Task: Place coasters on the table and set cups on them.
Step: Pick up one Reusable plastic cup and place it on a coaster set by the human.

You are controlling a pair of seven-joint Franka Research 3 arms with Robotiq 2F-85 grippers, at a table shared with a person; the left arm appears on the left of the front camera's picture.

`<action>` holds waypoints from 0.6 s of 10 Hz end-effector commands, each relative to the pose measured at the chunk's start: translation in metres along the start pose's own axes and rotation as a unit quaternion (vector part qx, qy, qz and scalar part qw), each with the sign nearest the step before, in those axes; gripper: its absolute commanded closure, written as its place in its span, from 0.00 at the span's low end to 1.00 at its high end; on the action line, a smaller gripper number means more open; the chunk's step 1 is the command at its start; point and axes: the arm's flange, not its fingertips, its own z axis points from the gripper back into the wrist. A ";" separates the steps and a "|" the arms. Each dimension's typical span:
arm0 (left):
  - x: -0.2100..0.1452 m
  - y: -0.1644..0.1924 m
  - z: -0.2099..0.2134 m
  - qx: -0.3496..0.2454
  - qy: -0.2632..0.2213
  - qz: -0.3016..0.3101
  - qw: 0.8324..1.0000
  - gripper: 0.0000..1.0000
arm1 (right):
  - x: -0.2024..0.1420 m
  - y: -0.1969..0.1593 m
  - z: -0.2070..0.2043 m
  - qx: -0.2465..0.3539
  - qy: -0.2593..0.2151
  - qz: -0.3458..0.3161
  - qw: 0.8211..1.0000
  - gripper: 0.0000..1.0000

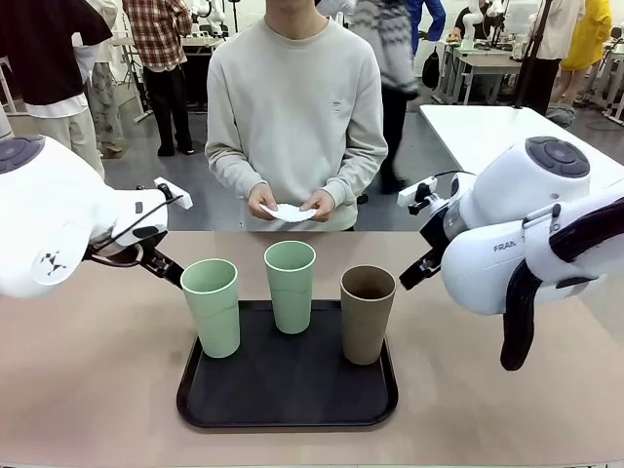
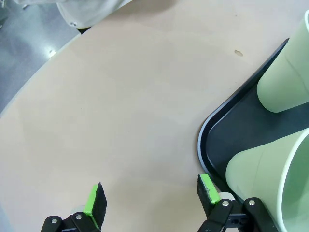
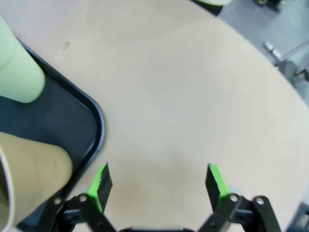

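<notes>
I'm counting 3 cups standing on 1 tray: 2 green, 1 brown cup. The front view is showing the person's hands holding the coasters; I can't count them. The wrist views are showing the left pincer and the right pincer gaping empty over the bare surface.

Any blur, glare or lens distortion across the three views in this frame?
Front view: sharp, even light, soft shadows under the cups on the black tray, no harsh glare. Left wrist view: crisp, but the table edge bows from the wide lens. Right wrist view: softer overall, with the brown cup near the lens blurred.
</notes>
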 end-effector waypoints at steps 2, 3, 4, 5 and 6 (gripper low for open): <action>-0.016 0.002 0.072 0.028 0.031 -0.020 0.999 0.00 | -0.013 -0.010 0.076 -0.017 0.057 -0.042 0.997 0.00; -0.030 -0.005 0.093 0.032 0.052 -0.010 0.998 0.00 | -0.023 -0.001 0.104 -0.021 0.083 -0.048 0.995 0.00; -0.046 -0.023 0.109 -0.002 0.068 -0.002 0.998 0.00 | -0.037 0.019 0.134 -0.006 0.100 -0.050 0.994 0.00; -0.059 -0.038 0.118 -0.018 0.081 0.000 0.997 0.00 | -0.048 0.040 0.155 -0.004 0.105 -0.045 0.993 0.00; -0.069 -0.049 0.120 -0.022 0.095 0.007 0.995 0.00 | -0.063 0.054 0.161 -0.005 0.116 -0.053 0.992 0.00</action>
